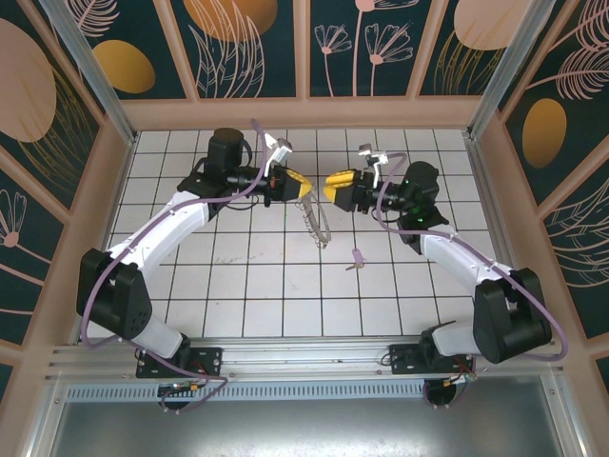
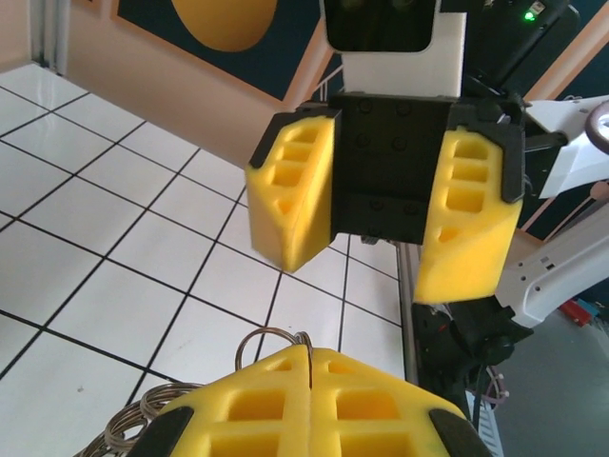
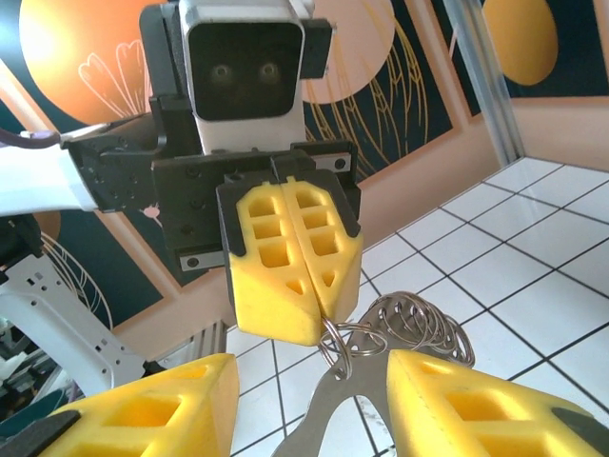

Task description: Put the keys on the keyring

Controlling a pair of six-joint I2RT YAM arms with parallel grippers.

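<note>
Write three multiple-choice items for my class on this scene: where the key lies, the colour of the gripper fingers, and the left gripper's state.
1. Where is the key?
A. Clamped in a gripper. B. Loose on the white tiles. C. Hanging in the air.
2. What colour are the gripper fingers?
A. Blue. B. Grey. C. Yellow.
3. The left gripper is:
A. shut on the keyring. B. open and empty. C. shut on the key.
Answers: 1 B, the key lies on the tiles apart from both arms; 2 C, all four foam fingers are yellow; 3 A, its jaws are closed and the keyring hangs from them.
</note>
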